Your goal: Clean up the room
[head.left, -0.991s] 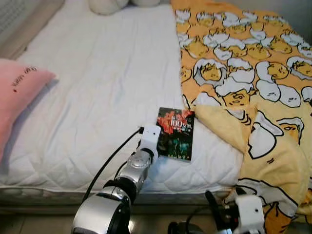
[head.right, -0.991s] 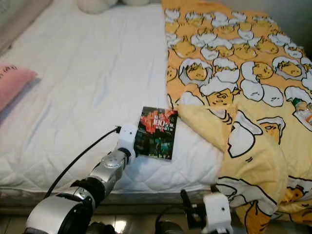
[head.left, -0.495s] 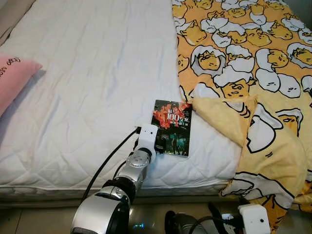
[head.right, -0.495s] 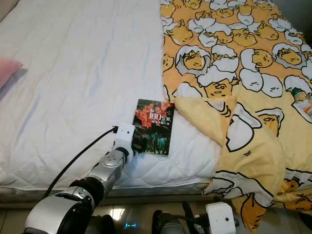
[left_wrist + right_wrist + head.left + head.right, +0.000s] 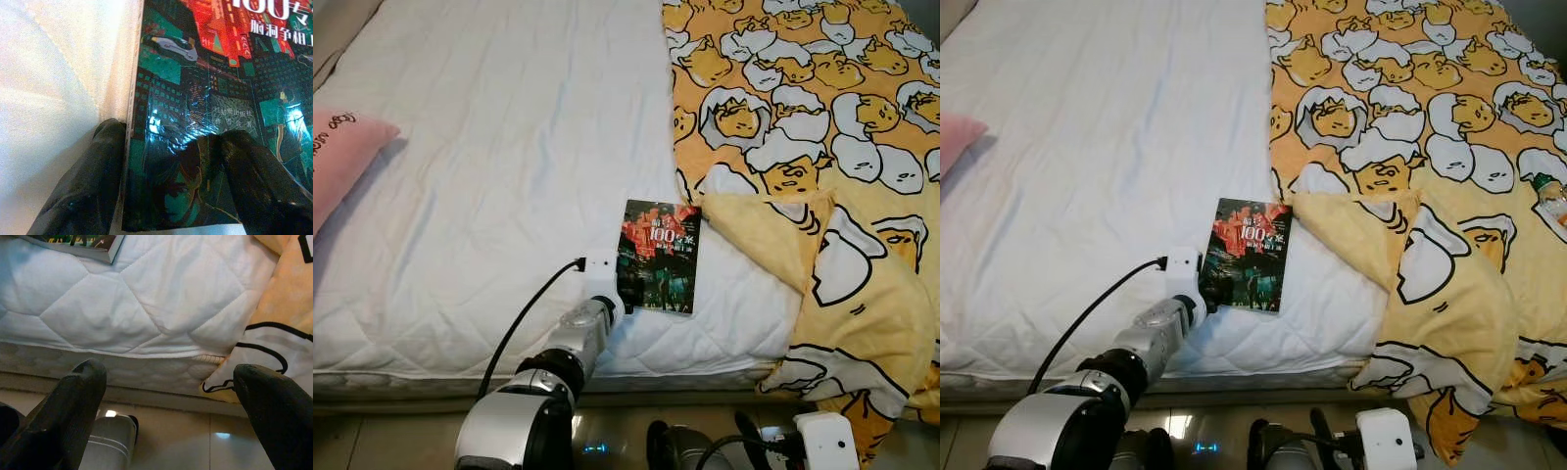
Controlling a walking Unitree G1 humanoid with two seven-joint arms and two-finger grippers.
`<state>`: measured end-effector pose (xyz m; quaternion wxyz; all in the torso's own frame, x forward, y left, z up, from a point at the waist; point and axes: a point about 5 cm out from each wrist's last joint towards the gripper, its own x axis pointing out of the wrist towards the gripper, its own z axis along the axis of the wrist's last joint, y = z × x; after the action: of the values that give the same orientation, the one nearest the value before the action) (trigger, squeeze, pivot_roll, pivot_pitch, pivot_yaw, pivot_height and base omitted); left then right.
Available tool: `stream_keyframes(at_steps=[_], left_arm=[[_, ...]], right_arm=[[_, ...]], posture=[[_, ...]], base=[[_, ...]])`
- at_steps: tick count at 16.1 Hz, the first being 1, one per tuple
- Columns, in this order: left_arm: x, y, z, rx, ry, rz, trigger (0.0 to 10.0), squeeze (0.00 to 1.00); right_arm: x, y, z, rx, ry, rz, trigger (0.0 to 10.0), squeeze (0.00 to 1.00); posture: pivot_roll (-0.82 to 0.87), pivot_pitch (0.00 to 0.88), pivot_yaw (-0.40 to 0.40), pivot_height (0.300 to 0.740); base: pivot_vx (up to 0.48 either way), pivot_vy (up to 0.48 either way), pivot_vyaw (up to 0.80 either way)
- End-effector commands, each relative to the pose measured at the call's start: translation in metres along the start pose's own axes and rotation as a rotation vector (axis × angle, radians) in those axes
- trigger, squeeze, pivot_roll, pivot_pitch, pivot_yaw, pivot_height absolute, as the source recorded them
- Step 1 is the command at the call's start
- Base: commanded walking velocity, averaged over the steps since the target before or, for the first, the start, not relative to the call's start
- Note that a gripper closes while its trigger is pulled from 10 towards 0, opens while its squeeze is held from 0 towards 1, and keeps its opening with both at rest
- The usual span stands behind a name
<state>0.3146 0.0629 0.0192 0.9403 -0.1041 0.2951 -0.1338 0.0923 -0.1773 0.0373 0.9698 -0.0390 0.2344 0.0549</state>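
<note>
A bed (image 5: 509, 147) with a white quilted sheet takes up most of the scene, seen from above its near edge. A yellow blanket (image 5: 803, 98), printed all over with cartoon egg characters, covers the right side of the bed. Its near corner (image 5: 754, 235) is folded back, showing a plain yellow underside, and the blanket spills over the bed's near right corner towards the floor. A pink pillow (image 5: 337, 157) with small dark lettering lies at the left edge of the bed. Below the near edge, pale glossy floor tiles (image 5: 171, 431) reflect small spots of light.
</note>
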Motion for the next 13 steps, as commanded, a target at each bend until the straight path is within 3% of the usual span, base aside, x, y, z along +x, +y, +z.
stream_keyframes(at_steps=[1, 3, 7, 9, 13], left_arm=[[-0.009, -0.011, -0.059, -0.088, 0.24, -0.027, 0.0, 0.0], [-0.008, -0.015, -0.055, -0.081, 0.2, -0.067, 0.0, 0.0], [-0.007, -0.025, -0.05, 0.021, 0.138, -0.165, 0.0, 0.0], [-0.01, -0.042, -0.065, 0.088, 0.174, -0.235, 0.0, 0.0], [-0.014, -0.052, -0.077, 0.072, 0.233, -0.303, 0.0, 0.0]], right_arm=[[-0.005, -0.005, -0.003, -0.002, 0.026, -0.022, 10.0, 0.0], [-0.004, -0.006, -0.004, -0.001, 0.032, -0.023, 10.0, 0.0], [0.002, -0.007, -0.001, -0.002, 0.019, -0.021, 10.0, 0.0], [0.015, -0.008, 0.0, 0.011, 0.009, -0.028, 10.0, 0.0], [0.041, -0.008, 0.006, 0.015, -0.036, -0.033, 10.0, 0.0]], posture=[[-0.26, 0.22, -0.053, 0.74], [-0.26, 0.214, -0.054, 0.74], [-0.25, 0.192, -0.04, 0.74], [-0.24, 0.173, -0.032, 0.74], [-0.21, 0.073, 0.008, 0.74]], base=[[0.0, 0.0, 0.0], [0.0, 0.0, 0.0], [0.0, 0.0, 0.0], [0.0, 0.0, 0.0], [0.0, 0.0, 0.0]])
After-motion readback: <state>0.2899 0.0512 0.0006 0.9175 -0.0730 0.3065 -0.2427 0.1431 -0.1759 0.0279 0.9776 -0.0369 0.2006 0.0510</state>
